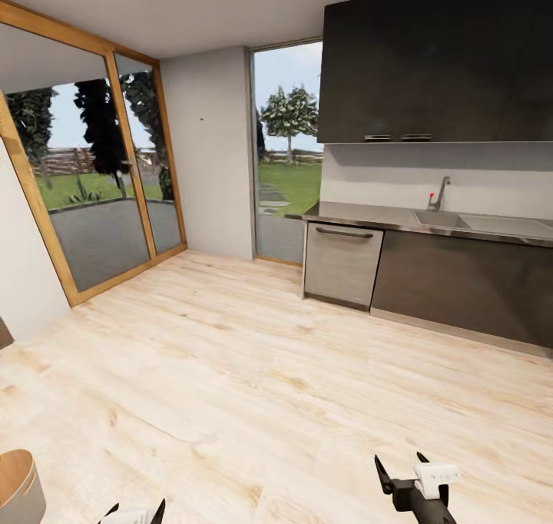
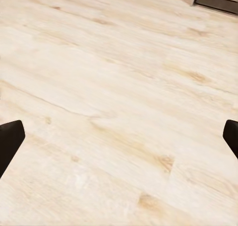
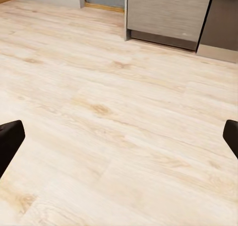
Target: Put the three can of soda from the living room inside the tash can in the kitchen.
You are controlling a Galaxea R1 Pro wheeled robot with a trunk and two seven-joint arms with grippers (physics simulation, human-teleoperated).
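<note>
While the robot stands on the pale wood floor [image 1: 230, 355] of the kitchen, both arms hang low at the near edge of the head view. The left gripper [image 1: 132, 512] has its two dark fingers spread wide and holds nothing; the right gripper [image 1: 401, 470] is likewise spread wide and empty. In each wrist view the fingertips [image 2: 10, 141] sit at opposite edges with only bare floor between them.

One bin [image 1: 19, 489], pale grey outside with a brown rim, stands on the floor at the near left, partly cut off by the frame edge. No soda cans appear, so all three are judged to lie elsewhere.

Count: one bin, two grippers, one dishwasher front [image 1: 342, 263], one sink [image 1: 442, 219], one tap [image 1: 438, 192], zero cans.

Risks, as judgement: the bin sits close beside the left arm, and a turn of the base or a swing of that arm could knock it over or push it away. With both grippers empty, no progress toward the deposit is evident; the cans must be fetched before anything can go in.
</note>
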